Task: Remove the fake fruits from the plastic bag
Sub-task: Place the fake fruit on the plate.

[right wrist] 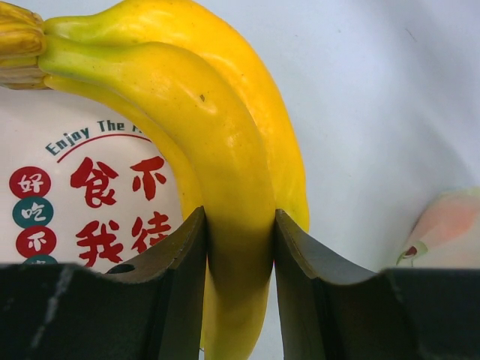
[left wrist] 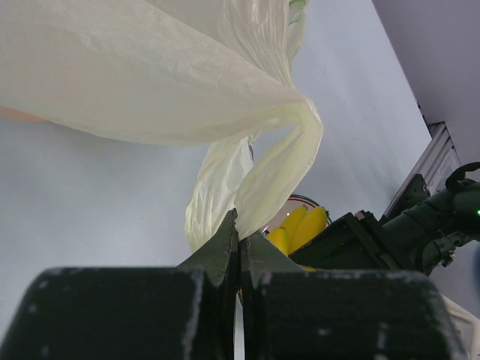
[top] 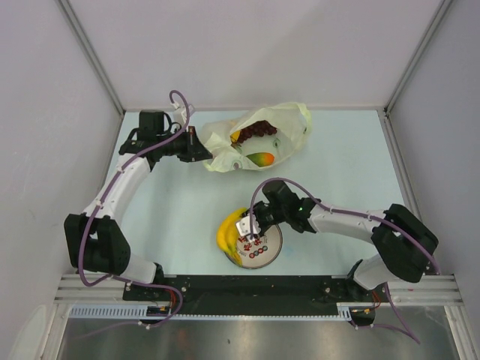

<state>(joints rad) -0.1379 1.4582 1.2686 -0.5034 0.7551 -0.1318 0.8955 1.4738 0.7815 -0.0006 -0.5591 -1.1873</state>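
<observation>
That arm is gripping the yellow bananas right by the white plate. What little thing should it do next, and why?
Probably open the right gripper and let go. Its fingers clamp the banana bunch, which is already at the edge of the plate, out of the plastic bag that the left gripper pinches. The mango and grapes lie inside it.

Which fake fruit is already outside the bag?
The yellow banana bunch, clamped in the right gripper at the plate's edge; the mango and grape bunch lie inside the plastic bag.
</observation>
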